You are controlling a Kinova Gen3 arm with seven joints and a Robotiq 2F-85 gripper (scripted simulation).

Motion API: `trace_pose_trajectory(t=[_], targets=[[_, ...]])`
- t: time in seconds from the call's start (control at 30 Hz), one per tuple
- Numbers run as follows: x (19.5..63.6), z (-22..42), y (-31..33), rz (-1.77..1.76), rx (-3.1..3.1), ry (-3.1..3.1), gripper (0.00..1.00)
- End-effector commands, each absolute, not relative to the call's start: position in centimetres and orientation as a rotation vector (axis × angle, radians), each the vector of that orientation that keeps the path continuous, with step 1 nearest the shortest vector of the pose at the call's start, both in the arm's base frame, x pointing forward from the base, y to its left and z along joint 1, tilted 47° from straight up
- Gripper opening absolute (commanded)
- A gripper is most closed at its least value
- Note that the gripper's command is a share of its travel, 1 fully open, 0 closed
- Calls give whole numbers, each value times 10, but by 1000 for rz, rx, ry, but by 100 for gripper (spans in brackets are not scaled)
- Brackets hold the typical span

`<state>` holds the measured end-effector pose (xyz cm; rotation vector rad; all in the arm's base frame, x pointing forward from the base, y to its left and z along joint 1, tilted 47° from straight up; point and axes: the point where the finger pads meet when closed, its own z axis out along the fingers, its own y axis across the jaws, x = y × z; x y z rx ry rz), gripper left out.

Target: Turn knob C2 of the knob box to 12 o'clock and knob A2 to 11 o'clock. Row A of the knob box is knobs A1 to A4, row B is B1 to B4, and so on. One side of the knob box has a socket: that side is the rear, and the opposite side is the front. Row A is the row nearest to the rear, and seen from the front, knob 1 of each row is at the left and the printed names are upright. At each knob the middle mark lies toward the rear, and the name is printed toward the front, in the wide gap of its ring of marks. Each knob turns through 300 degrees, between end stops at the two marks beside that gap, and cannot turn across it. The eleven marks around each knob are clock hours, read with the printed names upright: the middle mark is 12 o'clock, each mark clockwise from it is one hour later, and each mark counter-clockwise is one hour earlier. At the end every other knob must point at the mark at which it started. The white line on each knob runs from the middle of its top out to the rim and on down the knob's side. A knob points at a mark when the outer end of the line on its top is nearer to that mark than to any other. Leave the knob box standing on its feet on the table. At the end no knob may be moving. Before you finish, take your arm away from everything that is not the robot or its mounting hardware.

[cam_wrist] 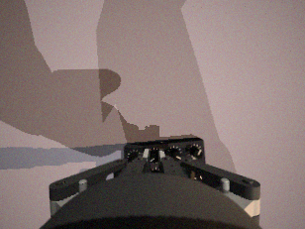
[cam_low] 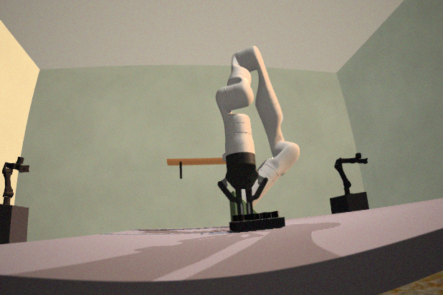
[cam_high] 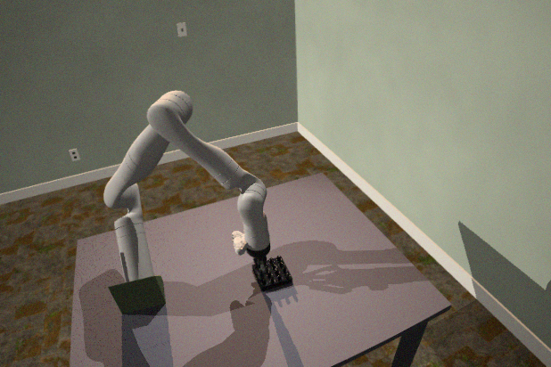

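The black knob box (cam_high: 277, 278) (cam_low: 256, 224) (cam_wrist: 163, 145) stands on its feet on the purple table (cam_high: 357, 239) (cam_low: 358, 228). My gripper (cam_high: 262, 265) (cam_low: 244, 212) (cam_wrist: 153, 156) points straight down onto the box's side nearest the arm. It is shut on one of the knobs, which shows between the two pale finger pads in the wrist view. That knob is the second from the left in that view. The printed names and the white lines are too small to read. Three other knobs of the far row show beyond the fingers.
The arm's dark green base block (cam_high: 138, 294) stands at the table's left. The table's front right edge (cam_high: 392, 337) is a little way from the box. Two small dark arms on pedestals (cam_low: 349, 192) (cam_low: 8, 192) and an orange shelf (cam_low: 195, 161) stand far behind.
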<state>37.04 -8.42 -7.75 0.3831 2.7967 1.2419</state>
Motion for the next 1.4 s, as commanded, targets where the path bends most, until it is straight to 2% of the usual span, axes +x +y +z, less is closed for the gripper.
trace_pose_trajectory(t=[0.0,0.87,1.37], targets=[[371,-77,-85,1242,411,2802,8],[371,-77,-85,1298,1024,2805,8],[371,-77,-85,1305,1643,2690,8]])
